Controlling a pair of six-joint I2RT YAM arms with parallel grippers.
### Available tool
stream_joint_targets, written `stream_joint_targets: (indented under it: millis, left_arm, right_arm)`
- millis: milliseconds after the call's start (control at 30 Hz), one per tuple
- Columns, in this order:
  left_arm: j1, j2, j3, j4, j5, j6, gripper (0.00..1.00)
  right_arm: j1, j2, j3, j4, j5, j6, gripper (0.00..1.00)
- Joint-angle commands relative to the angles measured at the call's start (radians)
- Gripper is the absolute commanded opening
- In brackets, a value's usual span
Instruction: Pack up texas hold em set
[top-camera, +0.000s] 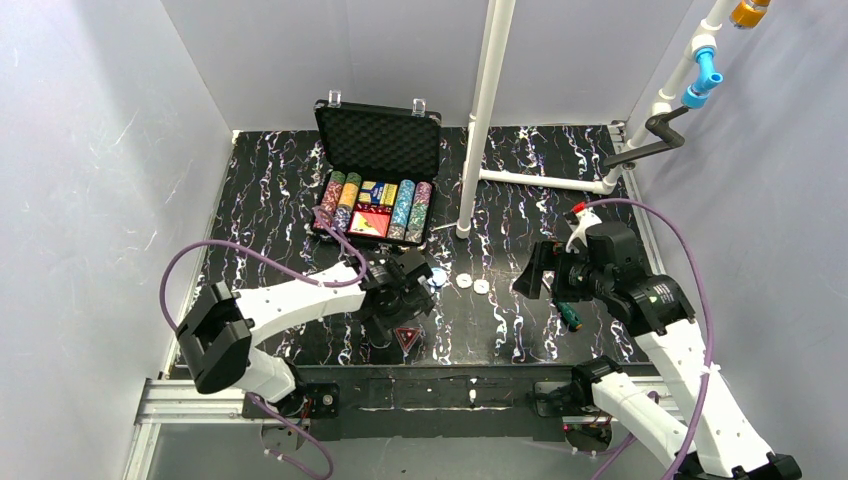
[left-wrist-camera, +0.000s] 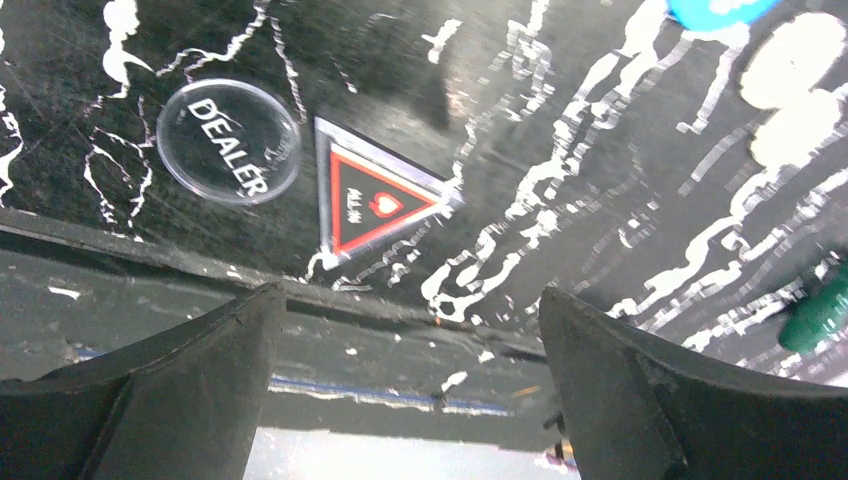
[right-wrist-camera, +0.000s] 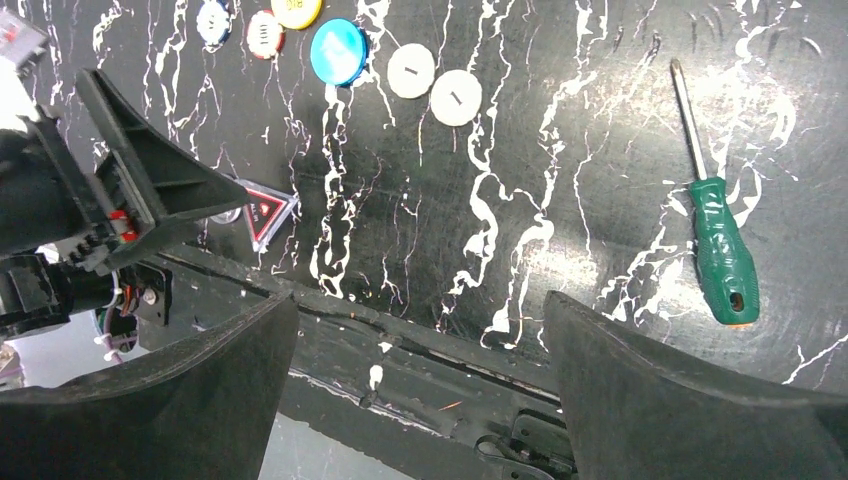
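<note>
The black foam-lined case (top-camera: 378, 140) stands open at the back, with rows of chips (top-camera: 404, 205) and a red card deck (top-camera: 371, 222) inside. On the mat near the front edge lie a red triangle (left-wrist-camera: 375, 200) and a clear DEALER disc (left-wrist-camera: 228, 141). My left gripper (left-wrist-camera: 410, 293) hangs open just above them, holding nothing. A blue disc (right-wrist-camera: 338, 52) and two white discs (right-wrist-camera: 411, 71) lie mid-mat, with loose chips (right-wrist-camera: 265, 33) beside them. My right gripper (right-wrist-camera: 417, 298) is open and empty over the front edge.
A green-handled screwdriver (right-wrist-camera: 725, 250) lies on the mat at the right, under my right arm (top-camera: 640, 290). A white pipe post (top-camera: 484, 110) rises just right of the case. The metal rail (top-camera: 440, 395) runs along the near edge.
</note>
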Motion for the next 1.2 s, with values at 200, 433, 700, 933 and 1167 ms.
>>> stream_joint_targets:
  millis: [200,433,700,933,1167]
  left_arm:
    - [-0.004,0.076,-0.117,0.108,-0.029,-0.085,0.96]
    - [-0.003,0.135,-0.066,0.135,-0.045,0.019,0.97]
    - [-0.002,0.197,-0.048,0.099,-0.015,0.003,0.89]
    - [-0.004,0.240,-0.043,0.115,0.013,0.018,0.80]
    - [-0.020,0.262,-0.017,0.085,0.004,0.038,0.83]
  right_arm:
    - [0.005,-0.018,0.061,-0.012,0.041,-0.005,1.00]
    - [0.004,-0.028,0.048,-0.013,0.038,-0.011,1.00]
    - [0.005,-0.027,0.049,-0.003,0.033,-0.012,1.00]
    - [0.004,-0.024,0.034,0.002,0.024,-0.012,1.00]
    - [0.003,-0.025,0.026,0.008,0.020,-0.011,1.00]
